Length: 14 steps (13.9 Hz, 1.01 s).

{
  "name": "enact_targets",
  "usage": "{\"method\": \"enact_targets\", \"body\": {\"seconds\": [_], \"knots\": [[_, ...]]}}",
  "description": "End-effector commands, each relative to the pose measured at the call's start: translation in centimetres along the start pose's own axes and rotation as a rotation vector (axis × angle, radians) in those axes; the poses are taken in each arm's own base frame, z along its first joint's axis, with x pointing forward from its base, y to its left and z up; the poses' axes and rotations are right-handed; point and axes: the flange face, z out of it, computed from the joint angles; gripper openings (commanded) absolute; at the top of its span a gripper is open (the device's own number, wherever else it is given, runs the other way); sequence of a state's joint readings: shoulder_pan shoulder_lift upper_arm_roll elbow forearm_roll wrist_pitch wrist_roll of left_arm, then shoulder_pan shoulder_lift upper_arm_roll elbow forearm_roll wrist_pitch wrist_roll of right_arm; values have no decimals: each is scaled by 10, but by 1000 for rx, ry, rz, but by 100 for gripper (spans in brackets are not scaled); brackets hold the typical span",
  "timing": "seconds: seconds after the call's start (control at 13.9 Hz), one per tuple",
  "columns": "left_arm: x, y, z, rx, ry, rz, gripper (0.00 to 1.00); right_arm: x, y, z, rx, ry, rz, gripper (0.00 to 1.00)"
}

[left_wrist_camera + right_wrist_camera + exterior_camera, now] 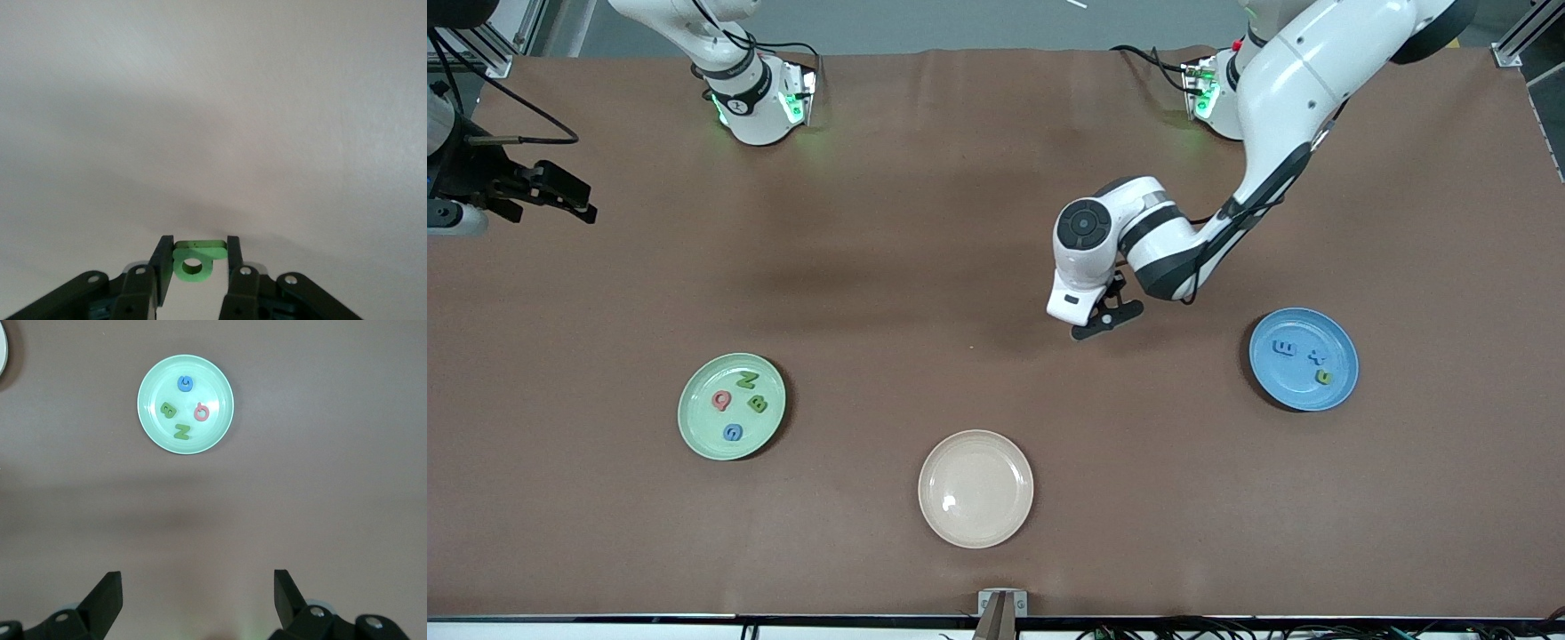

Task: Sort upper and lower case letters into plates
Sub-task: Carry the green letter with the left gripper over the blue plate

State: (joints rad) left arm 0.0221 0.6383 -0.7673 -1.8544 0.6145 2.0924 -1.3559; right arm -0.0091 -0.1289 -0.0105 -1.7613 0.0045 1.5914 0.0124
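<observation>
I see a plain brown table (pixel 925 222) under everything. The mint green plate (pixel 694 427) carries a green N (pixel 747 380), a green B (pixel 757 404), a pink-red Q (pixel 721 401) and a blue G (pixel 732 433). My sky blue plate (pixel 1272 378) shows a blue E-shape (pixel 1284 348), a blue x (pixel 1316 357) and a green u-shape (pixel 1324 377). The third plate (pixel 975 488) is cream-beige. A bright green letter with a round hole (pixel 195 259) sits between the left gripper (pixel 195 257)'s black fingers (pixel 162 261). Both arms are white with black joints.

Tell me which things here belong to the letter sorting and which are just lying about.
Belonging: mint plate with four letters; blue plate with three letters; green letter pinched in left gripper; open right gripper, waiting.
Lying about: empty beige plate.
</observation>
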Motion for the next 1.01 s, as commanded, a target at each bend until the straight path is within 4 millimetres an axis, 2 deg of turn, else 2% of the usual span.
{"method": "enact_targets", "body": {"seconds": [0.0, 0.14, 0.29, 0.5, 0.65, 0.94], "knots": [[38, -49, -41, 9, -22, 88, 22, 7, -3, -1, 23, 24, 6, 100], [77, -95, -48, -14, -64, 171, 22, 15, -5, 5, 22, 39, 3, 100], [111, -140, -42, -28, -85, 251, 22, 16, -8, 6, 22, 39, -1, 100], [148, -190, -39, -38, -68, 366, 22, 17, -5, 7, 22, 34, 2, 100], [172, -225, -24, -37, -50, 427, 22, 18, -5, 6, 21, 31, 3, 100], [200, -289, 18, -95, 18, 563, 22, 18, -4, 4, 14, 36, -8, 100]]}}
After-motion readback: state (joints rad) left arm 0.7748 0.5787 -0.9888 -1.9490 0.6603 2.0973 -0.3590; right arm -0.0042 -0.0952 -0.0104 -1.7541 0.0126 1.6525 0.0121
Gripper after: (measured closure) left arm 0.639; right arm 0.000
